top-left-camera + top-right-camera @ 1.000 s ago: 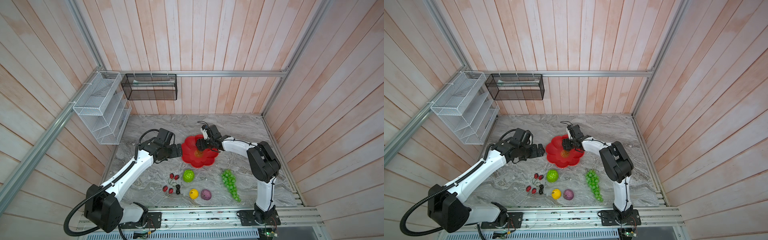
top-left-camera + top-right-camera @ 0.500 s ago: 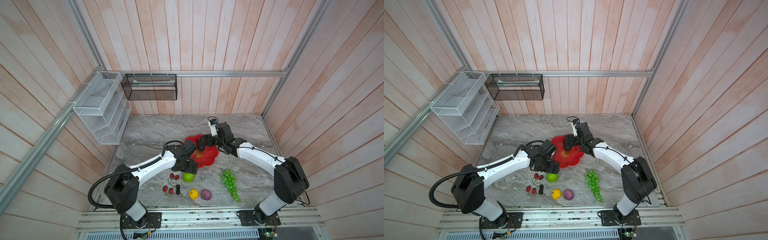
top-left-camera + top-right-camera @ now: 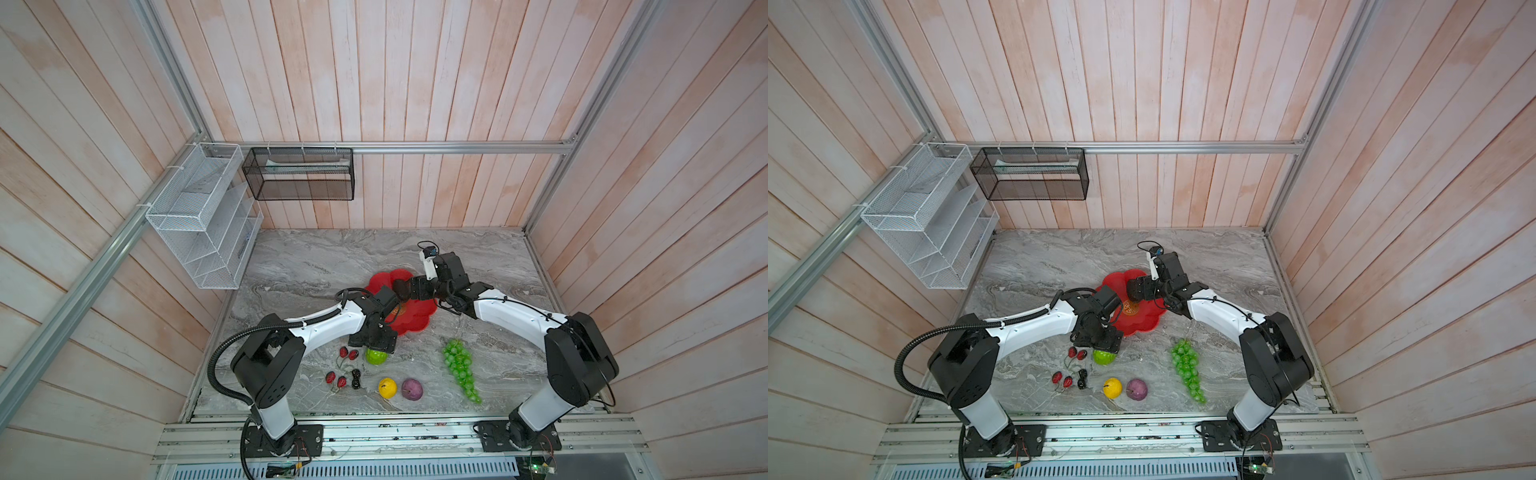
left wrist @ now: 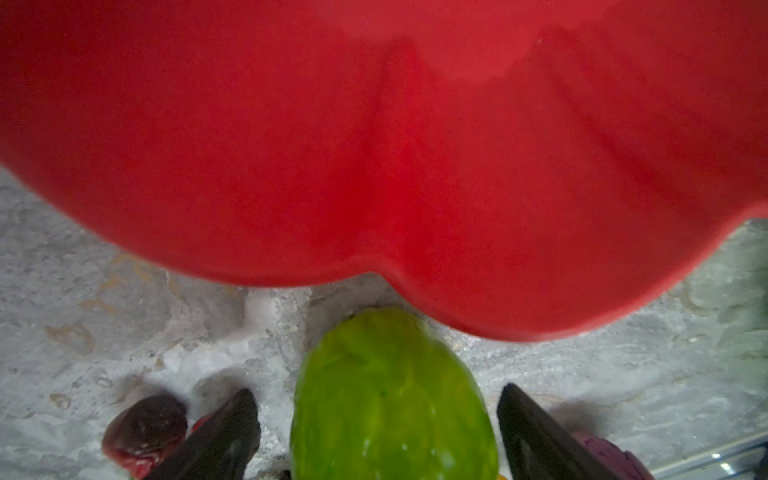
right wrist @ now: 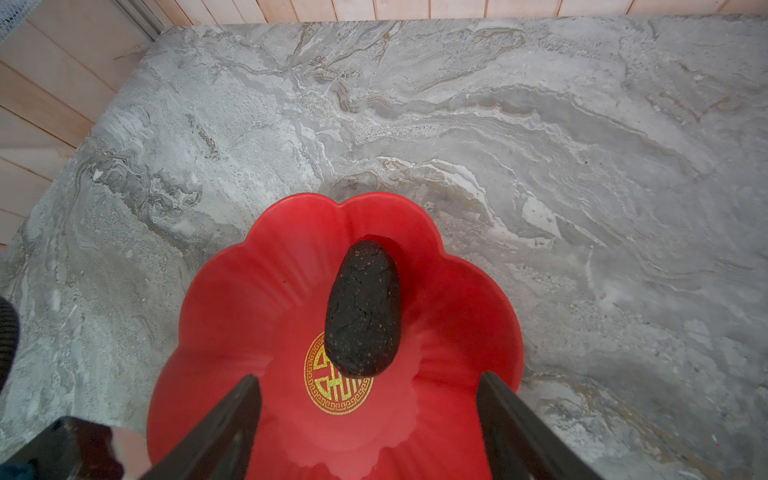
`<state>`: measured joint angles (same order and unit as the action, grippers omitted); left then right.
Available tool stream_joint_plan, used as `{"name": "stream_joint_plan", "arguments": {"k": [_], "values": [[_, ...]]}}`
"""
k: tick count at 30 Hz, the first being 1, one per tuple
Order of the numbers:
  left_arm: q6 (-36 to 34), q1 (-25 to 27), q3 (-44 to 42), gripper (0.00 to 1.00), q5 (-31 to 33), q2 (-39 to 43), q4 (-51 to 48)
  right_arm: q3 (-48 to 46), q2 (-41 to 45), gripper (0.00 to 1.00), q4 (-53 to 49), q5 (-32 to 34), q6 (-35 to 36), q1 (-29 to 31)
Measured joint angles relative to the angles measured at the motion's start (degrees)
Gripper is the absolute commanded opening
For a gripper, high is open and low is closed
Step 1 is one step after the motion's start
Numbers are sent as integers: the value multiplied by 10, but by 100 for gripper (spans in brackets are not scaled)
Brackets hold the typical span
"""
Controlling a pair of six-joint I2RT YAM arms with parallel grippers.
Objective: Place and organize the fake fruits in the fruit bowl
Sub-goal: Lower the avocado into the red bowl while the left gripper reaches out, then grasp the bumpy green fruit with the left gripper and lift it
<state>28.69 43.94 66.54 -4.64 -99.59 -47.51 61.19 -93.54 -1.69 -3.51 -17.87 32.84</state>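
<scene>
The red scalloped fruit bowl (image 3: 417,322) (image 3: 1144,326) sits mid-table. A dark avocado (image 5: 363,307) lies in it, partly over the gold emblem. My right gripper (image 5: 370,399) (image 3: 409,289) hovers open over the bowl (image 5: 249,299), short of the avocado and holding nothing. In front of the bowl, my left gripper (image 4: 378,419) (image 3: 376,343) is open astride the bumpy lime-green ball (image 4: 390,395) (image 3: 376,357), with a gap on each side. Loose on the table are a lemon (image 3: 387,387), a purple fruit (image 3: 412,389), a grape bunch (image 3: 459,368), cherry pairs (image 3: 348,353) and black berries (image 3: 355,378).
A white wire rack (image 3: 199,224) hangs on the left wall and a black mesh basket (image 3: 299,174) on the back wall. Wooden walls close in the marble table (image 3: 332,257) on three sides. A cherry (image 4: 145,428) lies just outside one left finger.
My left gripper has swung from the bowl's left side down to the lime-green ball in front of it. The right arm's elbow has swung out to the right, its gripper still over the bowl.
</scene>
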Motion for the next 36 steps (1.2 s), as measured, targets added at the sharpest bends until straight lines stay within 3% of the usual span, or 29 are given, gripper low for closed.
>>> {"name": "stream_joint_plan", "arguments": {"k": [3, 13, 23, 32, 36], "values": [[-2, 0, -1, 79, -3, -4, 10, 0, 0, 82, 1, -4, 0, 0], [-6, 0, -21, 81, -23, -6, 28, -16, 0, 81, 22, -46, -28, -28], [-10, 1, -27, 49, -31, -3, 36, -31, 1, 81, 38, -69, -45, -40], [-4, -2, -5, 47, -31, 68, -3, -101, 75, 79, 45, -70, -45, -40], [-2, -22, 44, 46, -33, 90, -11, -130, 110, 78, 45, -68, -45, -40]]}}
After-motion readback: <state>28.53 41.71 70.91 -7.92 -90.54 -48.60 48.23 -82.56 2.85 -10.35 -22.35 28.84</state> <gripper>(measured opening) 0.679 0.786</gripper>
